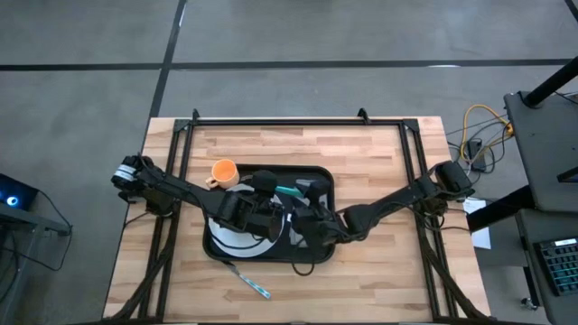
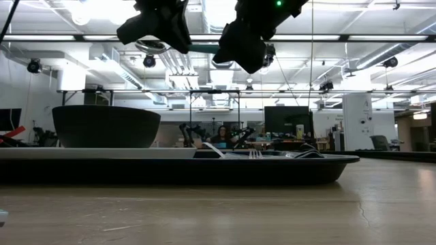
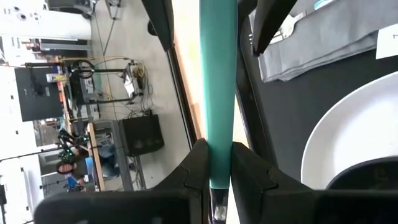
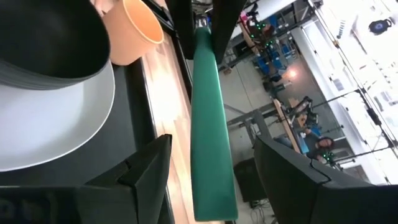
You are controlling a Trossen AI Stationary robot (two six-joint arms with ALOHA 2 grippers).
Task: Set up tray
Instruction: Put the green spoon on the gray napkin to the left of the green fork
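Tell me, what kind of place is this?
Probably a robotics lab or workshop. Beyond the wooden table lies a wide hall with ceiling pipes, workbenches with monitors, and a person seated at one. Loose cables trail beside the table.

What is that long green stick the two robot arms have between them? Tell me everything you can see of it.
The teal handle is a smooth, matte bar, plastic by the look, with a flat, squared-off end; what utensil it belongs to is not shown. The left gripper is shut on one end, dark fingers pressing both sides. The other end lies between the open fingers of the right gripper, which do not touch it. It hangs in the air above the black tray.
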